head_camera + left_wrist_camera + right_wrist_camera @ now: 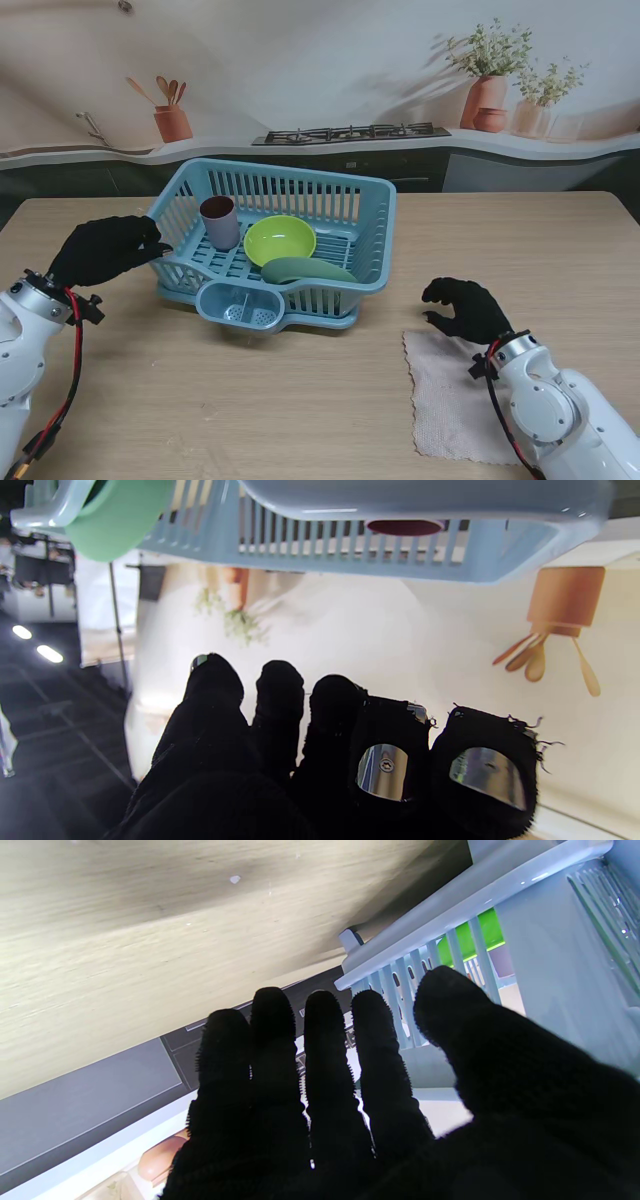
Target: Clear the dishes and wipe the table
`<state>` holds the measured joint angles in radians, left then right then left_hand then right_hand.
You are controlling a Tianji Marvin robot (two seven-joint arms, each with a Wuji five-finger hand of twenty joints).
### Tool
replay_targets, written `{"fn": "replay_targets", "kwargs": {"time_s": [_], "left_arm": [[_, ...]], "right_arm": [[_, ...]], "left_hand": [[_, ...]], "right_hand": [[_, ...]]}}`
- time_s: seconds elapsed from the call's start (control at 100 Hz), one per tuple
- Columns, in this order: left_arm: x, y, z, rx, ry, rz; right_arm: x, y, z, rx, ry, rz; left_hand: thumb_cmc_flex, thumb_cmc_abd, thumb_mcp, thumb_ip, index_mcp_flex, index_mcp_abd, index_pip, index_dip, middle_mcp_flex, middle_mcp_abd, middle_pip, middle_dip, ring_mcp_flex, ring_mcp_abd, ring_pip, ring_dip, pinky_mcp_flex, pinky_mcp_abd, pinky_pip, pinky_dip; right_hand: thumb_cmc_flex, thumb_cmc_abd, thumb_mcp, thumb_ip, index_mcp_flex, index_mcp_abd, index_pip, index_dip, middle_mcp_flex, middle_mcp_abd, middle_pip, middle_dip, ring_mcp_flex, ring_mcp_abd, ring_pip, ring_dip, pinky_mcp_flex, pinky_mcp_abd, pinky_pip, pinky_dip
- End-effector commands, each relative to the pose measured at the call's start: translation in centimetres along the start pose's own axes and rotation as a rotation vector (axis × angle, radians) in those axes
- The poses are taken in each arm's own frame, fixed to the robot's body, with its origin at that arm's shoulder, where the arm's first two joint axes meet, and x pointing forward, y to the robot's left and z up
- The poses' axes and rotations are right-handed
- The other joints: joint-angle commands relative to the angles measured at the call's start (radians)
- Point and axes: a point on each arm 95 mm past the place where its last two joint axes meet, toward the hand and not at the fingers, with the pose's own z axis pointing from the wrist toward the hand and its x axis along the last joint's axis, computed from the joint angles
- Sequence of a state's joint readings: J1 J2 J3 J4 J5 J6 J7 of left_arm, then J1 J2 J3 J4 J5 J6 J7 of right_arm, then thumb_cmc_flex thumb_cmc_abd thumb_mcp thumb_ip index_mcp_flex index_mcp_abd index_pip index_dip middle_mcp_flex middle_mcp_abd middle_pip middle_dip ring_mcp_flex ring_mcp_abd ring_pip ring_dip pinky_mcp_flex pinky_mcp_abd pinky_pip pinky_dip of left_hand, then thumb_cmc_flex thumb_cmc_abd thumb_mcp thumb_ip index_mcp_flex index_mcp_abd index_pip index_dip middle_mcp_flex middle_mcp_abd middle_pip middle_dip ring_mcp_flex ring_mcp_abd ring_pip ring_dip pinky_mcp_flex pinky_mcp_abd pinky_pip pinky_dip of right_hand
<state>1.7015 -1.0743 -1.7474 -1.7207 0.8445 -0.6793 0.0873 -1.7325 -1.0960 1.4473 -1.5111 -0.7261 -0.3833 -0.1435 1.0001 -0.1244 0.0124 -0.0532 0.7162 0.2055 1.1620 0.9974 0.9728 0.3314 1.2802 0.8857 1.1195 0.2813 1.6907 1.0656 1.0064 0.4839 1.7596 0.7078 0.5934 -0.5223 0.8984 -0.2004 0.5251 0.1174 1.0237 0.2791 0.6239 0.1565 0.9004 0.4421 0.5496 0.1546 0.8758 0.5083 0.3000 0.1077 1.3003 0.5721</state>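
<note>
slatted plastic rack (372,215) holds round bowl (279,239) and cup (219,221).

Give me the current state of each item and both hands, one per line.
Rack: on the table, holding the dishes.
Cup: upright in the rack.
Bowl: in the rack, open side up, looks empty.
Plate: tilted on the rack's near edge.
Cloth: flat on the table.
Left hand: empty, beside the rack.
Right hand: open, over the cloth's far edge.
</note>
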Motion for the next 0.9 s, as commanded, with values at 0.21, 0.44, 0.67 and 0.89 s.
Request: {"fn": "replay_targets", "kwargs": {"time_s": [0.21, 0.44, 0.67, 0.89], "left_arm": [[0.0, 1.3, -2.5, -0.004, -0.027, 0.027], [-0.2, 2.7, -4.4, -0.001, -0.064, 0.040], [0.3, 4.1, -6.2, 0.012, -0.102, 0.032], [0.9, 5.0, -8.0, 0.010, -0.142, 0.037]], "right_arm": [[0.2, -0.3, -0.1, 0.020, 0.005, -0.003], [0.3, -0.2, 0.0, 0.021, 0.007, -0.004], [0.2, -0.1, -0.1, 0.024, 0.009, -0.010], [0.2, -0.2, -0.1, 0.030, 0.007, -0.012]], "left_hand": [[-0.019, 0.052, -0.019, 0.027, 0.034, -0.013, 0.022, 0.018, 0.023, 0.041, 0.053, 0.004, 0.047, -0.069, 0.106, -0.015, 0.064, -0.041, 0.259, -0.033], [-0.015, 0.049, -0.017, 0.028, 0.030, -0.014, 0.010, 0.014, 0.001, 0.054, 0.034, -0.002, 0.015, -0.046, 0.082, -0.007, 0.019, -0.019, 0.229, -0.034], [-0.009, 0.042, -0.017, 0.026, 0.018, -0.012, -0.014, -0.018, -0.032, 0.075, -0.005, -0.021, -0.040, 0.011, 0.019, 0.022, -0.072, 0.039, 0.130, 0.062], [-0.018, 0.042, -0.018, 0.027, 0.022, 0.001, -0.040, -0.051, -0.049, 0.097, -0.031, -0.052, -0.067, 0.053, -0.021, 0.019, -0.113, 0.085, 0.066, 0.113]], "right_hand": [[-0.015, -0.008, 0.029, 0.008, 0.004, 0.003, 0.006, -0.002, 0.000, -0.001, -0.007, -0.010, -0.015, 0.011, -0.011, -0.003, -0.014, 0.004, -0.008, 0.003], [-0.016, -0.007, 0.029, 0.008, 0.005, 0.003, 0.007, -0.002, 0.000, -0.001, -0.007, -0.010, -0.016, 0.011, -0.011, -0.004, -0.014, 0.003, -0.009, 0.002], [-0.019, -0.008, 0.030, 0.010, 0.005, 0.003, 0.005, 0.000, -0.001, 0.000, -0.008, -0.010, -0.016, 0.011, -0.011, -0.004, -0.015, 0.005, -0.009, 0.003], [-0.019, -0.008, 0.031, 0.011, 0.005, 0.004, 0.004, 0.001, -0.001, 0.000, -0.008, -0.010, -0.016, 0.011, -0.011, -0.004, -0.015, 0.006, -0.009, 0.003]]}}
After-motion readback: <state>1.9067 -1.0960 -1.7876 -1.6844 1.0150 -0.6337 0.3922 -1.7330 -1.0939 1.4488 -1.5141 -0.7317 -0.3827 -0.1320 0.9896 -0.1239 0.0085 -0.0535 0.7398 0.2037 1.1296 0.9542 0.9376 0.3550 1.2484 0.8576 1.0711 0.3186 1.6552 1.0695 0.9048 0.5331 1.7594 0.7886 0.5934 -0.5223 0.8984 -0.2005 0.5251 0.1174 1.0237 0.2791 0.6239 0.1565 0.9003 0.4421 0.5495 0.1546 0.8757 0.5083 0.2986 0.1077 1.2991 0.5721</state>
